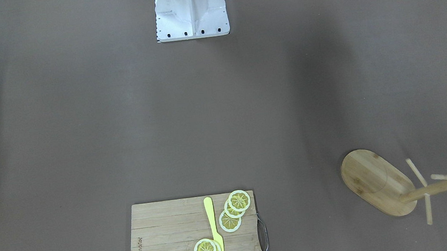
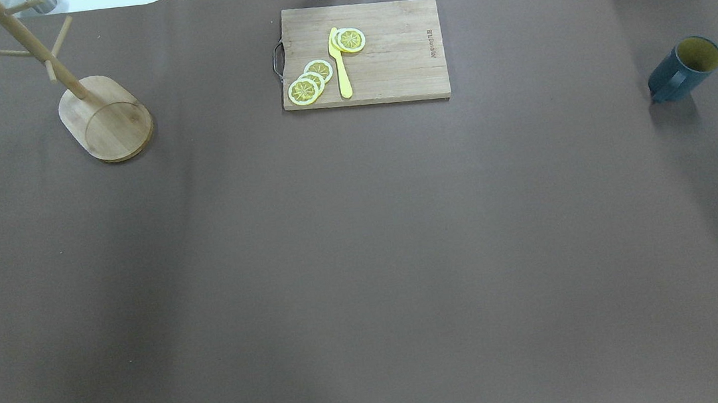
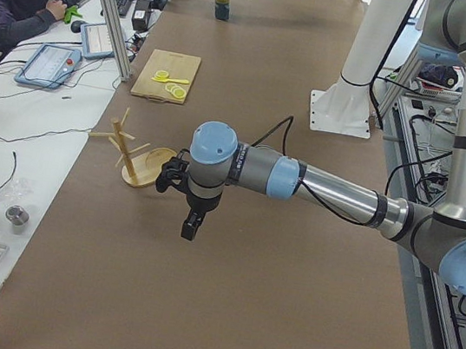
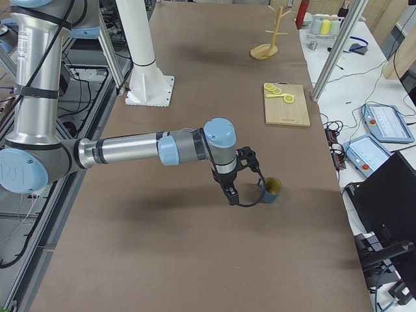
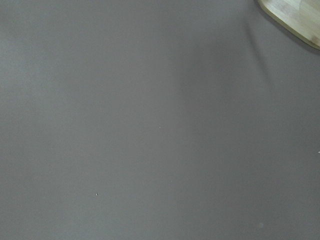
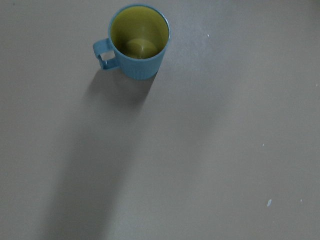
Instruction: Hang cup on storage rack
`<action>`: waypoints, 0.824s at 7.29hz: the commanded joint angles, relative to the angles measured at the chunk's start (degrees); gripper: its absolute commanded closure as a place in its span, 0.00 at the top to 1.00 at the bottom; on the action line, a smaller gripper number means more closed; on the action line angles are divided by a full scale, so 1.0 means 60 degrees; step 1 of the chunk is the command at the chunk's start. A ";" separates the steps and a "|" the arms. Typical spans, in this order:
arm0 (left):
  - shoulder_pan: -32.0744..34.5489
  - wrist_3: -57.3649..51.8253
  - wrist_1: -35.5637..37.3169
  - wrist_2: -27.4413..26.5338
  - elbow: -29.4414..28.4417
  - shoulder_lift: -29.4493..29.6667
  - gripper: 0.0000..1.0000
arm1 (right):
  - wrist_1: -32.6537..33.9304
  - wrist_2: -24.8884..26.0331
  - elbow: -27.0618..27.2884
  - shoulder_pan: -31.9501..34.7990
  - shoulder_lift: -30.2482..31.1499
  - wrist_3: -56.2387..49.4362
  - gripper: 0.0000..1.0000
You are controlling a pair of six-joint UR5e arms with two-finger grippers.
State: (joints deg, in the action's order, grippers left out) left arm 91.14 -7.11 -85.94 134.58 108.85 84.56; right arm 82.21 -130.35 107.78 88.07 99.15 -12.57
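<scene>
Rack (image 2: 105,118) stands upright at the far left of the desk (image 2: 365,261), with the left pincer (image 3: 191,228) hanging near it. Board (image 2: 397,57) lies at the middle of the far edge. Cup (image 2: 682,69) stands at the far right, mouth up, well apart from the rack. The right pincer (image 4: 229,194) hovers just beside the cup on the robot's side, so the right arm is nearer. Whether either pincer is spread or pressed together cannot be told.

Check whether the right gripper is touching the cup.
Apart. The overhead view shows the cup standing alone with bare table all round it; the right gripper is nowhere on it.
</scene>
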 commanded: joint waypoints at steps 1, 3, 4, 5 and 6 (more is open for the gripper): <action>0.0000 0.0028 -0.0424 0.0011 0.0052 0.0276 0.99 | -0.0708 -0.0014 -0.0034 0.0000 0.0027 0.0059 1.00; 0.0000 0.0014 -0.2424 -0.0032 -0.0240 0.0277 0.99 | -0.0665 -0.0304 -0.0209 0.0000 -0.0207 0.0175 1.00; -0.0014 0.0130 -0.3798 -0.0047 -0.1039 0.0465 0.99 | -0.0708 -0.0379 -0.0239 0.0000 -0.0265 0.0655 1.00; 0.0015 0.0740 -0.4290 -0.0004 -0.1424 0.0699 0.99 | -0.1144 -0.0365 -0.0210 0.0000 -0.0281 0.0630 1.00; 0.0015 0.0746 -0.4440 0.0011 -0.1457 0.0687 0.99 | -0.1641 -0.0380 -0.0413 0.0000 -0.0223 0.0703 1.00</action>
State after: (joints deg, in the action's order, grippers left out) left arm 91.17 -3.95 -109.52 134.51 101.67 88.13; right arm 75.58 -132.47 106.26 88.07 97.66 -9.04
